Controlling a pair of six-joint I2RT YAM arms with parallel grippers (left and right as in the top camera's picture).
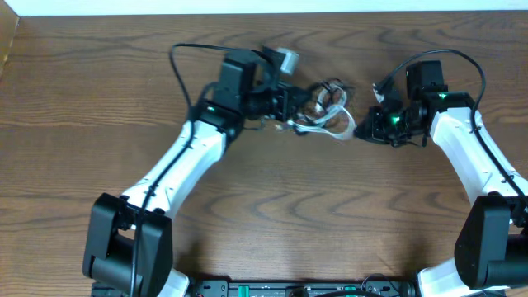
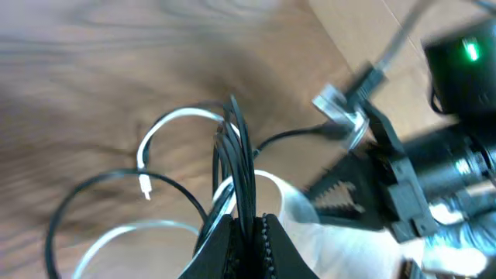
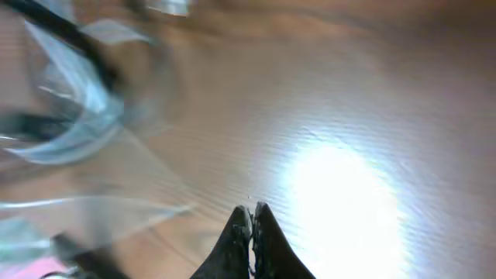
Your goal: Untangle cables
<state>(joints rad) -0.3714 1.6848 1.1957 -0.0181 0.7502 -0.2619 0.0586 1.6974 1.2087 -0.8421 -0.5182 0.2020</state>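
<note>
The left hand [image 2: 242, 232] is clamped on the thin black cord [image 2: 240, 147], the thin white cord [image 2: 178, 116] loops just beside it, and the right hand [image 3: 252, 225], pressed together on nothing seen, probably must open to grab the white cord.

Soft even overhead light; heavy motion blur and white glare on the table [image 3: 333, 194] in right-wrist view.

The wooden table [image 1: 272, 206] lay under the right gripper [image 3: 250, 209]; a bright glare [image 3: 341, 194] sat on it just right of the tips.
</note>
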